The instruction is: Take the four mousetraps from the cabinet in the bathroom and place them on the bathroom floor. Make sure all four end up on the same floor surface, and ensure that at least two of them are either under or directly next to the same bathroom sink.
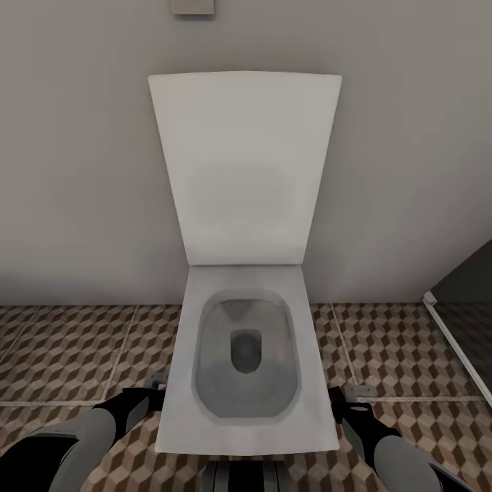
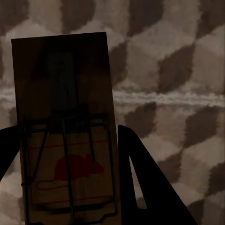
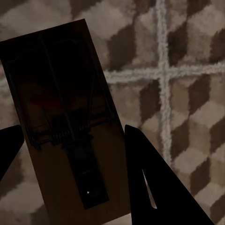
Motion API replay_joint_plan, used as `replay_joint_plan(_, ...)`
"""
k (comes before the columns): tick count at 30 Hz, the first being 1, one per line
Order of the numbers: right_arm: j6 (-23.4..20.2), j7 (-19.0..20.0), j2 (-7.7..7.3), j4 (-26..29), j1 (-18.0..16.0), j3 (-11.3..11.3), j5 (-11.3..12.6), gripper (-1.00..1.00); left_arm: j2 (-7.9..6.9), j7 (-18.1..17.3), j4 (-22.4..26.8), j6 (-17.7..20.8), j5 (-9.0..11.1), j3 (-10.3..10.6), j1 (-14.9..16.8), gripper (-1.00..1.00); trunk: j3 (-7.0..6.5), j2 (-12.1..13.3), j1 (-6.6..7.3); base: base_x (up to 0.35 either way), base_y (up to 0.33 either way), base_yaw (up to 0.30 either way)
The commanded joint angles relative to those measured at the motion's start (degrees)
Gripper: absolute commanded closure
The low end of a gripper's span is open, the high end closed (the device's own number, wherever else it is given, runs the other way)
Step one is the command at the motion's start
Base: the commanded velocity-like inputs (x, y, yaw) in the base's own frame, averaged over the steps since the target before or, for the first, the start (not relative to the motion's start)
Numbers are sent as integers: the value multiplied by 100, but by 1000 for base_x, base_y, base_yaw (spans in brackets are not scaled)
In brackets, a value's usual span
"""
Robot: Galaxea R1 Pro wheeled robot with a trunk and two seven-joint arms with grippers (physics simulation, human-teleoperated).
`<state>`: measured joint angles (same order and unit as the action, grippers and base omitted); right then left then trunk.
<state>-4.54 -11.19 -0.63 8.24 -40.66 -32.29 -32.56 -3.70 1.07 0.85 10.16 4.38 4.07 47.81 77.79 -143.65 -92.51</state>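
Gripping one mousetrap each. Left gripper (image 2: 70, 178) clamped on left mousetrap (image 2: 65, 126), dark fingers (image 2: 150, 187) flanking board; board's long axis runs along fingers, red mouse print near grip. Right gripper (image 3: 70, 173) likewise closed on right mousetrap (image 3: 65, 117), long axis along fingers. Bathroom floor (image 3: 187, 93) directly beyond both traps, apart from them. Head view: arms low at 7 and 5 o'clock, white toilet (image 1: 246, 355) dead ahead at 12. Judgement: release needs sink nearby; neither arm favoured.
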Motion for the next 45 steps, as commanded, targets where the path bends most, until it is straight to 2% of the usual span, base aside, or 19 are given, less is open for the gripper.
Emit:
replay_joint_plan(1, -29, -41, 0, 2, -3, -15, -49, 100, 0, 7, 10, 31, 27, 42, 0, 100, 3, -1, 1, 0, 0, 0)
replay_joint_plan(21, -28, -41, -2, 2, -3, -13, -57, 100, 32, -1, 25, 45, 7, 69, 0, 100, 3, -1, 1, 0, 0, 0)
replay_joint_plan(31, -29, -41, -7, 2, -3, -15, -58, 100, 25, -327, 29, 55, 8, 103, 0, 100, 3, -1, 1, 0, 0, 0)
replay_joint_plan(45, -38, -33, 8, -3, -3, -3, -49, 100, 23, -370, 27, 34, 6, 103, 0, 100, 3, -1, 1, 0, 0, 0)
